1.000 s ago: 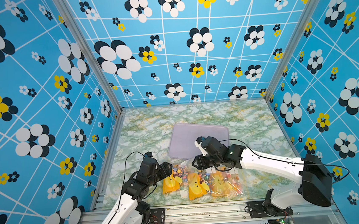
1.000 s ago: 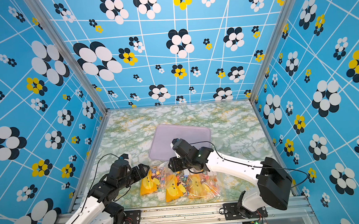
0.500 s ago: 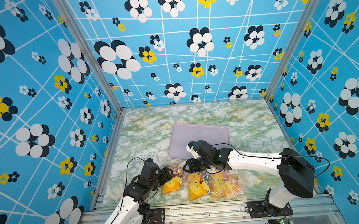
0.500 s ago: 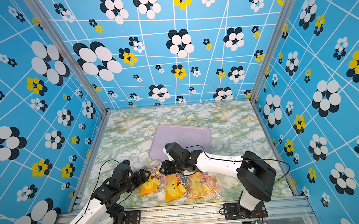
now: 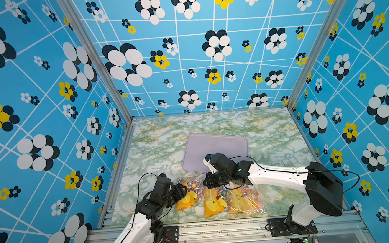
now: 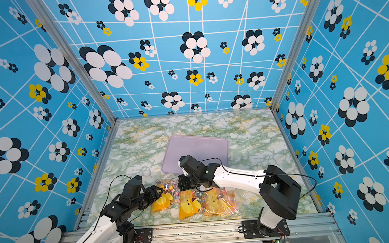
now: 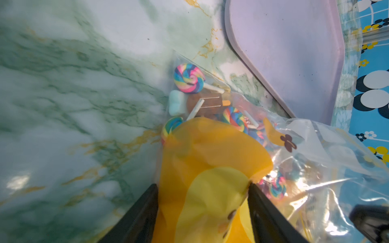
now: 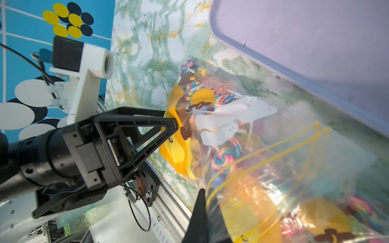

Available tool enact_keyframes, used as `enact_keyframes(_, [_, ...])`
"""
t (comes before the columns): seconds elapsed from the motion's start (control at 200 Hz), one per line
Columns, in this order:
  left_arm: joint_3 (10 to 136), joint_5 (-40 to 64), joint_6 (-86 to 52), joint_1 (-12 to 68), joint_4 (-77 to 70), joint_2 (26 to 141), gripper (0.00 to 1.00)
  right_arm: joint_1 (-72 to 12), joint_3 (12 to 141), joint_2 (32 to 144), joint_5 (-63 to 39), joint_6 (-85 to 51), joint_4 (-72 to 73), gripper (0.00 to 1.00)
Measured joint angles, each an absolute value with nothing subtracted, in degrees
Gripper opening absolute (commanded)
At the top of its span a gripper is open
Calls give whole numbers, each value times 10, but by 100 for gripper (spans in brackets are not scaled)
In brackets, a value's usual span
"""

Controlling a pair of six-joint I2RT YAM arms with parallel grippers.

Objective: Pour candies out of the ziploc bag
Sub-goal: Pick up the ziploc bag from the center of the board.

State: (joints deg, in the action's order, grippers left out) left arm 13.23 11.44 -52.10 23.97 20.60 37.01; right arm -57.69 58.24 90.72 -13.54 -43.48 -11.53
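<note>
- The clear ziploc bag printed with yellow-orange ducks [image 5: 236,200] rests on the green-and-white marbled tabletop [image 5: 157,139], close to the front rail, with its clear film lifted by the right gripper.
- Its long axis runs side to side along that rail, with one narrow end toward the left arm. I cannot tell which end is the mouth.
- The candies [image 7: 188,77], rainbow swirl lollipops on pale sticks among small sweets, are all inside the bag. They crowd the corner nearest the flat lavender tray [image 5: 214,146].
- That tray sits just behind the bag, and its near edge is close to the bag's back edge.
- The left gripper [image 7: 203,187] has its black fingers [image 7: 145,210] apart, one on each side of the bag's orange end. I cannot tell whether they squeeze it.
- The right gripper [image 8: 201,191] is pressed together, pinching the clear film beside thin yellow zip lines [image 8: 263,160].
</note>
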Motion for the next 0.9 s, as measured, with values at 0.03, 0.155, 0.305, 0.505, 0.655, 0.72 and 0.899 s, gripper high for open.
enact_keyframes(0.03, [132,116,-521,240,206,370,60,-577,582,903,-134,-433,-116,1])
enact_keyframes(0.155, [132,121,-527,240,205,371,52,-577,583,890,-127,-427,-116,1])
enact_keyframes(0.305, [120,127,-535,240,189,371,38,-577,590,890,-125,-422,-116,0])
enact_keyframes(0.505, [105,137,-549,240,153,370,22,-577,595,890,-125,-415,-116,0])
enact_keyframes(0.655, [105,139,-554,240,142,370,15,-577,598,890,-125,-411,-118,0])
enact_keyframes(0.72, [105,140,-555,240,138,370,12,-577,600,890,-125,-411,-118,0])
enact_keyframes(0.899, [105,143,-555,240,130,371,0,-577,611,890,-113,-398,-132,0])
